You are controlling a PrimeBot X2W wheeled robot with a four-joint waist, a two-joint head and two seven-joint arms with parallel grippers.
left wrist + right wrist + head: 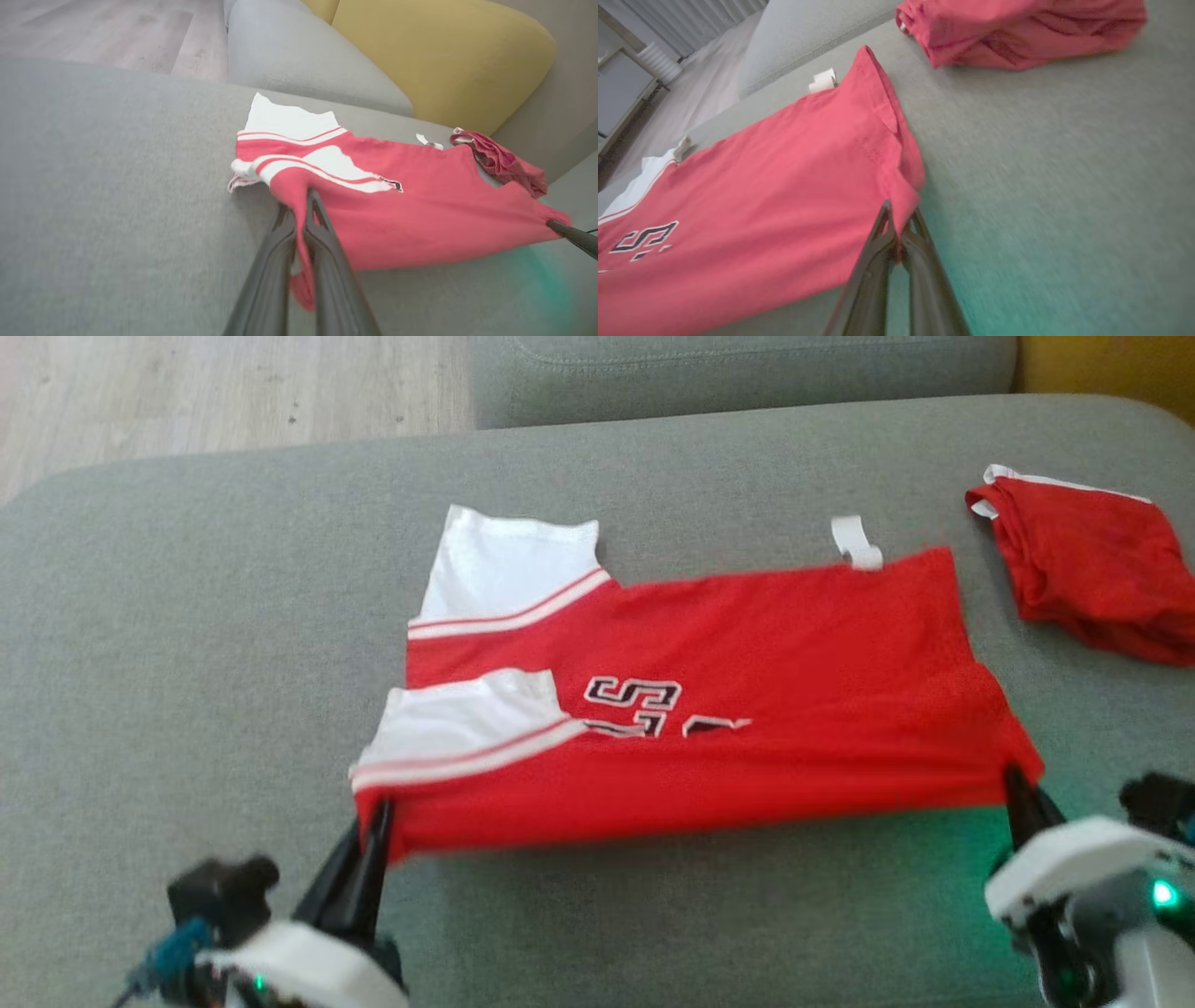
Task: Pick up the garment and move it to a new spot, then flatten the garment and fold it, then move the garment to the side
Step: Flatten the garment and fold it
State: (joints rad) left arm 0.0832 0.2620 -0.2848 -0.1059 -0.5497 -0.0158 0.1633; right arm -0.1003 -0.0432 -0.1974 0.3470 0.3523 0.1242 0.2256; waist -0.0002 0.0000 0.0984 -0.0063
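Note:
The garment (747, 691) is a red jersey with white, red-striped sleeves and black-and-white lettering. It lies spread across the grey sofa cushion (187, 663), its near edge lifted and pulled taut. My left gripper (378, 817) is shut on the near left corner, below the white sleeve; the left wrist view shows red cloth (420, 210) pinched at my left gripper (303, 200). My right gripper (1016, 784) is shut on the near right corner, and in the right wrist view the hem (896, 154) is clamped at my right gripper (899, 217).
A second red garment (1092, 569) lies crumpled at the cushion's far right. A grey back cushion (747, 373) runs along the rear, a yellow pillow (444, 60) beside it. Wooden floor (187, 392) lies beyond the far left edge.

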